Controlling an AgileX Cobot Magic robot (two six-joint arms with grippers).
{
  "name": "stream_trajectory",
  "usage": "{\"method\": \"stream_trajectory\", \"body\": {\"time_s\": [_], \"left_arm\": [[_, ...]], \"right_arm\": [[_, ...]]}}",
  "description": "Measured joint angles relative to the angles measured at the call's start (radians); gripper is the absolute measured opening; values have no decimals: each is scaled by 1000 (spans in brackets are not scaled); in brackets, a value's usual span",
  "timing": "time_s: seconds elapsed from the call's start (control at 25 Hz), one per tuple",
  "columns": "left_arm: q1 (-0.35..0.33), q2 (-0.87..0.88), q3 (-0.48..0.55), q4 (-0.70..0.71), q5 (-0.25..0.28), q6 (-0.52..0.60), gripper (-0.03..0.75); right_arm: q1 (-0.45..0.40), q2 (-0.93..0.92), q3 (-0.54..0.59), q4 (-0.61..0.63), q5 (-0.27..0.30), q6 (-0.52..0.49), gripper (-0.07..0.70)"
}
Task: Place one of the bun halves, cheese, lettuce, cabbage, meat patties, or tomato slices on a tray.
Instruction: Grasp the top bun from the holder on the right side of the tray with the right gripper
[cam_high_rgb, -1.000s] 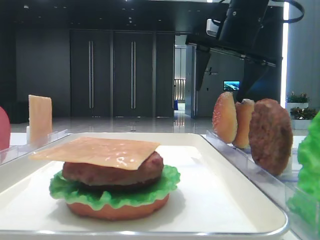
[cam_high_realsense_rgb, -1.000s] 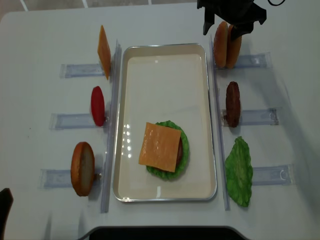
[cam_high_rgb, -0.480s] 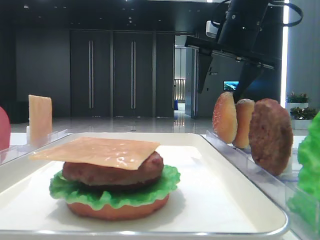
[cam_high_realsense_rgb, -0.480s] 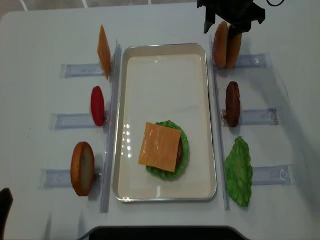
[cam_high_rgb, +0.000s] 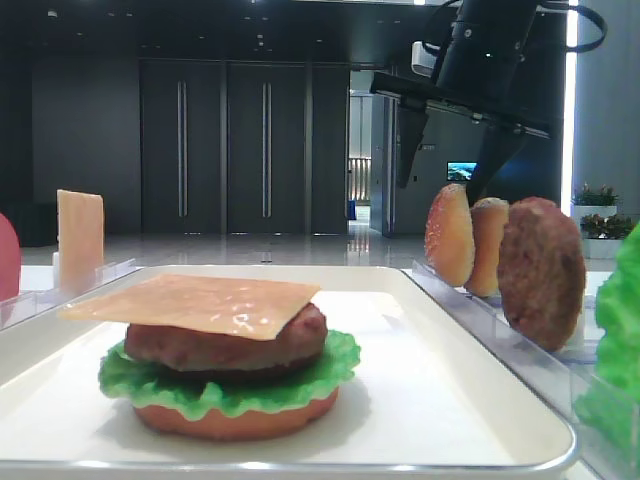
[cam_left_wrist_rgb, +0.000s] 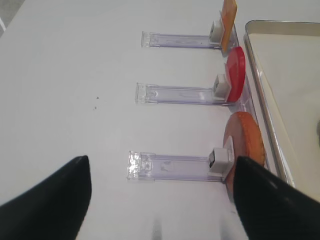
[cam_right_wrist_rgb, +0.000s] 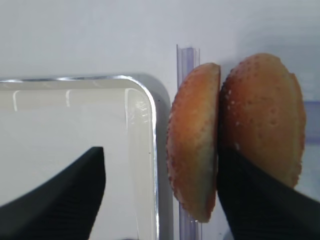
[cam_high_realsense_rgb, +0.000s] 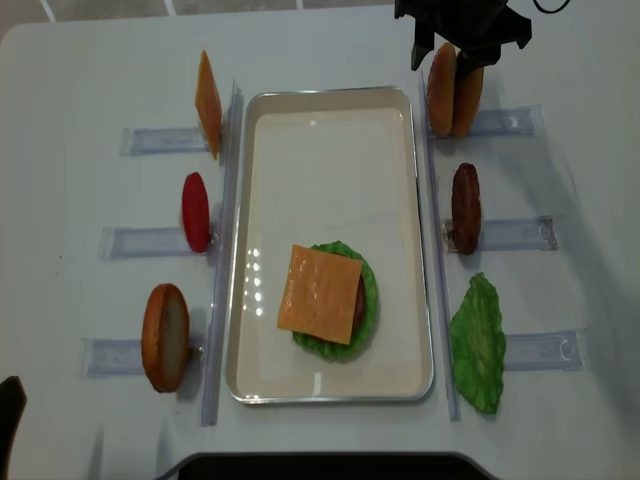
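Observation:
Two bun halves stand on edge in the far right rack. My right gripper (cam_high_realsense_rgb: 443, 55) hangs open over them. The speckled bun half (cam_right_wrist_rgb: 195, 140) lies between its jaws: one finger (cam_right_wrist_rgb: 60, 200) stands apart over the tray corner, the other (cam_right_wrist_rgb: 260, 200) sits against the second bun half (cam_right_wrist_rgb: 262, 110). The white tray (cam_high_realsense_rgb: 330, 92) holds a stack of bun bottom, lettuce (cam_high_realsense_rgb: 370, 300), meat patty (cam_high_rgb: 220, 345) and cheese (cam_high_realsense_rgb: 320, 293). My left gripper (cam_left_wrist_rgb: 162, 158) is open above the table, holding nothing. Cabbage is out of view.
Clear racks flank the tray. The left ones hold upright cheese (cam_high_realsense_rgb: 207, 103), a tomato slice (cam_high_realsense_rgb: 196, 211) and a reddish-brown bun bottom (cam_high_realsense_rgb: 165, 337). The right ones hold a meat patty (cam_high_realsense_rgb: 465, 207) and lettuce (cam_high_realsense_rgb: 478, 345).
My right gripper has come down onto the two bun halves and its jaws have narrowed. Everything else, including the left arm, has stayed still.

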Motion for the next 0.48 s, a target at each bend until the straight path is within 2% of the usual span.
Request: {"method": "stream_trajectory", "body": {"time_s": [0.48], "left_arm": [[0, 0, 0, 0, 0, 0, 692]], "right_arm": [[0, 0, 0, -5, 4, -4, 454]]}}
